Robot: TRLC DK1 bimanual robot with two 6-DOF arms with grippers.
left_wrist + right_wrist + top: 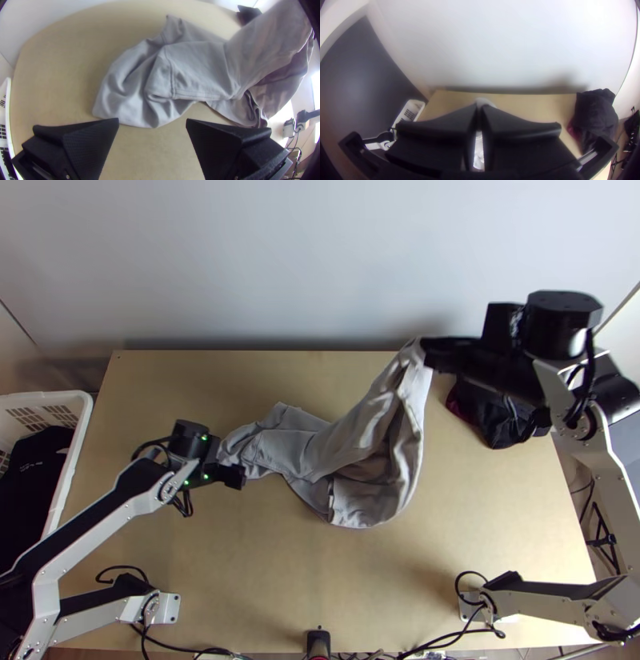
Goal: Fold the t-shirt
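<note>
The grey t-shirt (352, 448) lies bunched and twisted across the middle of the table (280, 580), with one end held raised toward the far right. That raised end is clamped between the closed fingers of the right gripper (424, 346), and the cloth is left to slope down from it in loose folds. Soft, light, limp fabric is to be expected: no shape will be kept unless it is drawn taut, and creases will form easily, though nothing fragile is suggested. A second hold is best taken at the low, crumpled end, by a corner or hem, so that the body can be stretched between two grips. Beside that end the left gripper (152, 122) is held with fingers parted and nothing grasped. Dark cloth (496, 416) is seen at the right.
</note>
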